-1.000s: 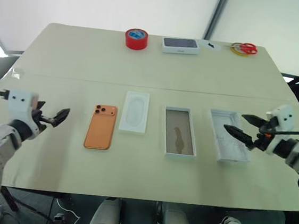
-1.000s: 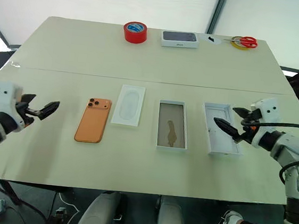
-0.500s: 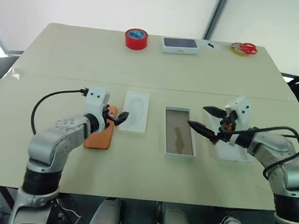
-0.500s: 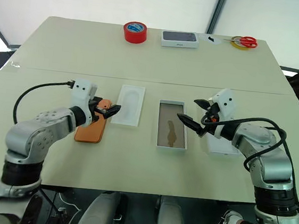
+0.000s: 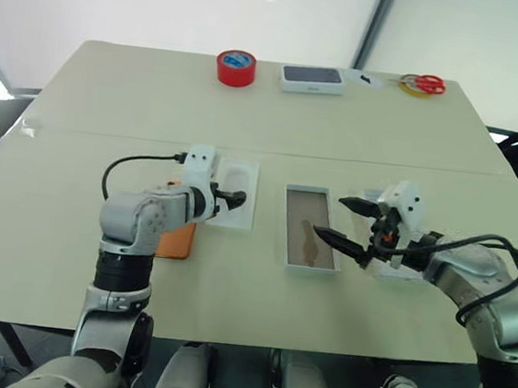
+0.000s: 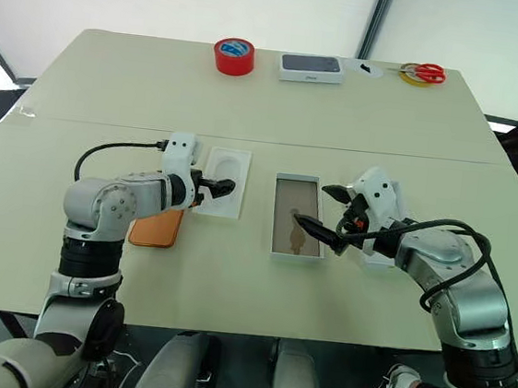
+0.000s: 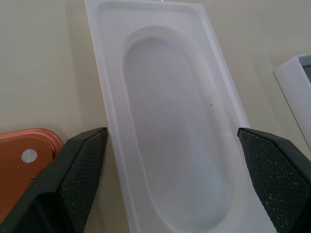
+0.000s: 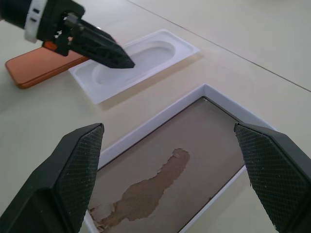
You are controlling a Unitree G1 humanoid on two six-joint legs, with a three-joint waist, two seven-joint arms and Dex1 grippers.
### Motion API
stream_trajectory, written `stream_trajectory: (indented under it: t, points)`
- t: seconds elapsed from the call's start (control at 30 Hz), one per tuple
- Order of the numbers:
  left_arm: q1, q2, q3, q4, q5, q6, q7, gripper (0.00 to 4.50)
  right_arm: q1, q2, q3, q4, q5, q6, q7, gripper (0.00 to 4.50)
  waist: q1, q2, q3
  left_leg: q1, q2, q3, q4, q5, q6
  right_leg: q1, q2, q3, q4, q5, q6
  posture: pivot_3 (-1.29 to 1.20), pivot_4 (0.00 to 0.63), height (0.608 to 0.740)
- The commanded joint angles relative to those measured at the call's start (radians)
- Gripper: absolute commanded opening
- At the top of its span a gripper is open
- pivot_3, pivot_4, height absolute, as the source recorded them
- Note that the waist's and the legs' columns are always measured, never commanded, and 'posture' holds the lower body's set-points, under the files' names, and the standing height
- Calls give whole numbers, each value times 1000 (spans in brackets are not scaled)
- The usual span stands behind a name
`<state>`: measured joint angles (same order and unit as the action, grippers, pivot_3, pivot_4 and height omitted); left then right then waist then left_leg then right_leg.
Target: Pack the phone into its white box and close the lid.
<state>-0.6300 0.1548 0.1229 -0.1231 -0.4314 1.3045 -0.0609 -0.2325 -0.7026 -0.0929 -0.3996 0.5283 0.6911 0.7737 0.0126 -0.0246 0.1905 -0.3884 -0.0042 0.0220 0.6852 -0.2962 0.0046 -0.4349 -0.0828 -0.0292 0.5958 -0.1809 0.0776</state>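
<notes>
On a cream table (image 5: pixel 268 112), the white box (image 5: pixel 312 228) lies at the near middle, an empty shallow tray with a tan-brown floor bearing a darker brown patch. It serves as the landmark here. Just to the robot's left of the box lies a flat white insert (image 5: pixel 234 194) with an oval recess, set parallel to it. Further left of the box, beyond the insert, lies the phone (image 6: pixel 155 227), orange and flat on the table, partly covered by the left arm. To the right of the box lies the lid (image 6: pixel 383 254), mostly hidden behind the right arm, so which face is up cannot be told.

The left gripper (image 5: pixel 235 197) hangs over the insert, its two black fingers (image 7: pixel 80 167) spread wide and grasping nothing; the wrist view shows them straddling the oval recess. The right gripper (image 5: pixel 343 222) hovers over the right edge of the box, its fingers also spread apart and empty, one above the other.

Well beyond the box, along the far edge of the table, stand a red tape roll (image 5: pixel 236 67), a white box with a dark phone picture (image 5: pixel 312 78), and red-handled scissors (image 5: pixel 423 82)
</notes>
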Motion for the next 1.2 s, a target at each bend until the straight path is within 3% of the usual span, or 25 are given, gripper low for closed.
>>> stream_trajectory:
  t: [0.03, 0.17, 0.23, 0.3, 0.5, 0.73, 0.83, 1.07, 1.2]
  points:
    - [-18, -28, 47, 3, -6, 22, 8, 4500, -3, -21, -3, -51, 16, -4, 19, 4481, 0, 0, 0, 0, 0, 0, 0, 0, 0, 0, 0, 0, 0, 0, 0, 0, 150, 732]
    - [-32, -70, 106, 20, -13, 56, 20, 4500, -12, -58, 51, -73, -22, -12, 44, 4481, 1, 0, 0, 0, 0, 0, 0, 0, 0, 0, 0, 0, 0, 0, 0, 0, 150, 732]
    - [-35, -71, 116, 30, -1, 58, 23, 3980, -20, -80, 81, -88, -33, -6, 56, 4500, 1, 0, 0, 0, 0, 0, 0, 0, 0, 0, 0, 0, 0, 0, 0, 0, 150, 732]
    - [-34, -76, 145, 33, 3, 51, 33, 3215, -32, -115, 124, -113, -51, 4, 77, 4500, 0, 0, 0, 0, 0, 0, 0, 0, 0, 0, 0, 0, 0, 0, 0, 0, 150, 732]
    - [-39, -81, 175, 34, 4, 56, 34, 64, -67, -219, 241, -140, -133, -4, 151, 4500, 1, -1, 0, 0, 0, 0, 0, 0, 0, 0, 0, 0, -1, 0, 0, 0, 150, 732]
    - [-40, -83, 175, 35, 6, 28, 31, 64, -127, -276, 387, -79, -249, -31, 247, 4500, 1, -1, 0, 0, 0, 0, 0, 0, 0, 0, 0, -1, -1, 0, 0, 0, 150, 732]
    - [-42, -88, 177, 26, 0, 22, 28, 0, -142, -278, 440, -37, -313, -72, 276, 3756, 1, -1, 0, 0, 0, 0, 0, 0, 0, 0, -1, 0, -1, 0, 0, 0, 150, 732]
    - [-32, -91, 190, -1, -2, 25, 26, 0, -176, -244, 468, 0, -365, -92, 310, 32, 1, -1, 0, 0, 0, 0, 0, 0, 0, 0, -1, 0, 0, 0, 0, 0, 150, 732]
    - [-27, -95, 222, -25, -17, 19, 19, 0, -194, -227, 472, 6, -375, -115, 330, 32, 0, -1, 0, 0, 0, 0, 0, 0, -1, 0, -1, 0, -1, 0, 0, 0, 150, 732]
